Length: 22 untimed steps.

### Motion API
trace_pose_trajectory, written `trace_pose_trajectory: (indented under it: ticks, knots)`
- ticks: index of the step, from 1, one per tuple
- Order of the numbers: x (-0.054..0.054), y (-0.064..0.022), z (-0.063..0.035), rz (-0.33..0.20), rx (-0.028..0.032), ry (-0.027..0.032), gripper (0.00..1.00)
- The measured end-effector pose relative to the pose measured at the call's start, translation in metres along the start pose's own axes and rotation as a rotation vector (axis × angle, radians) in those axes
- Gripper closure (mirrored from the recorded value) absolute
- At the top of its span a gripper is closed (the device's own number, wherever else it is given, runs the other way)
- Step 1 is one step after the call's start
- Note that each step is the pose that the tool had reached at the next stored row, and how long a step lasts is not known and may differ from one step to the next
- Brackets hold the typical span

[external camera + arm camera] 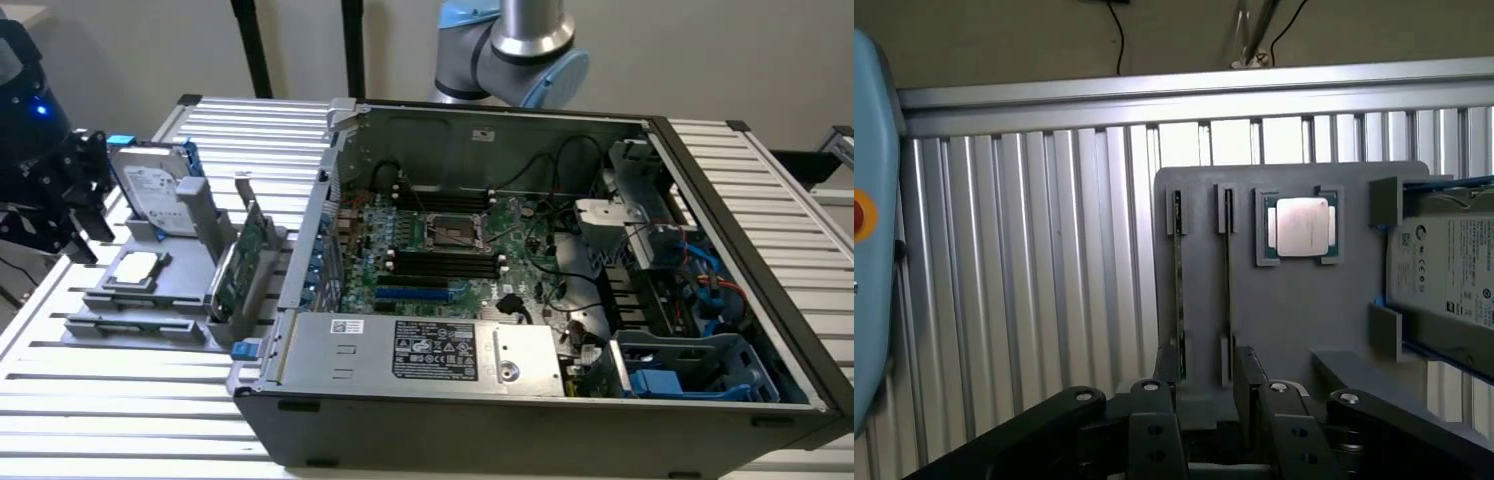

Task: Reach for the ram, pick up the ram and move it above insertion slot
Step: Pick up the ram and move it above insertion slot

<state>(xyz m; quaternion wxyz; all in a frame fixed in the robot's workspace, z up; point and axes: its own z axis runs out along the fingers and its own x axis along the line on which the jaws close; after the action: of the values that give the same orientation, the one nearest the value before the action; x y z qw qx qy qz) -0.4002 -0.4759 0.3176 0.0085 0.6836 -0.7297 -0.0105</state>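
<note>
**A:** Wrist view is showing the end effector [1209,372] with its fingers standing apart and nothing caught between them. Are you finding the ram?

**B:** I am taking the ram [1229,270] to be the thin board standing on edge in the grey holder [1294,320], the one nearer the processor [1299,228]. A second edge-on board [1178,270] is sitting just beside it, and I cannot tell for certain which is which.

**A:** Where is it lying relative to the fingers?

**B:** It is running lengthwise toward the gap between them. Its near end is coming close to the fingertips, but nothing is touching it.

**A:** How are you expecting it to handle?

**B:** I am judging it light and stiff, but thin and fragile. The chips and contact edge are not asking for much squeeze, and any twist is risking a bend. I am favouring a hold across the flat faces near the middle of the upper edge, so that it is lifting level.

**A:** And the wider scene?

**B:** In the exterior view the holder is sitting on the slatted table [120,410] at the exterior view's left. It is just beside the open computer case [534,400].
</note>
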Motion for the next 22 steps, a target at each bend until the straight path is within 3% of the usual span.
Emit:
trace_pose_trajectory:
  ticks: [22]
  knots:
    - [0.003, 0.0020, 0.0400, 0.000, 0.0001, -0.0001, 0.64]
